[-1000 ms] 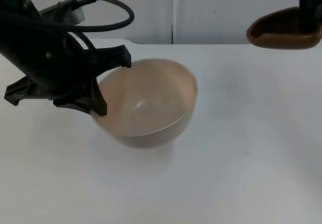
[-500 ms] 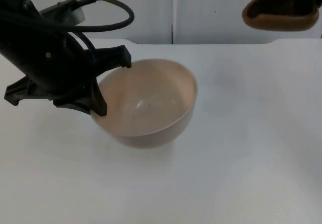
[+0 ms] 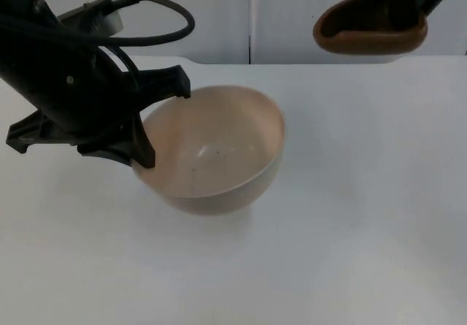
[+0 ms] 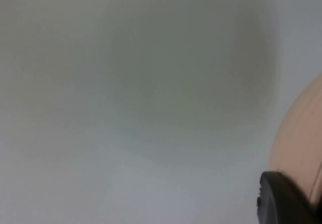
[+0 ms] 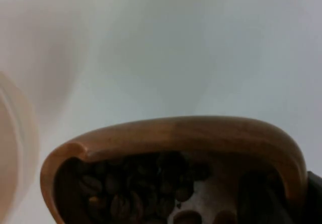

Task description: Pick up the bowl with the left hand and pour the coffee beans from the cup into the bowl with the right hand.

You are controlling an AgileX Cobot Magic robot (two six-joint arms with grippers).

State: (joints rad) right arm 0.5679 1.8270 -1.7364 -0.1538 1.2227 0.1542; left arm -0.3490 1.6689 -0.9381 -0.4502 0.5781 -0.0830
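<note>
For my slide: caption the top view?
Left gripper holds the bowl; right gripper carries the cup toward it.

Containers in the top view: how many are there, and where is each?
2. The beige bowl is at centre-left, with the left gripper on its rim. The brown cup, holding coffee beans, hangs from the right gripper above the table's far right.

one cream bowl (image 3: 219,150), one brown wooden cup (image 3: 368,29), many coffee beans (image 5: 126,189), two end effectors
</note>
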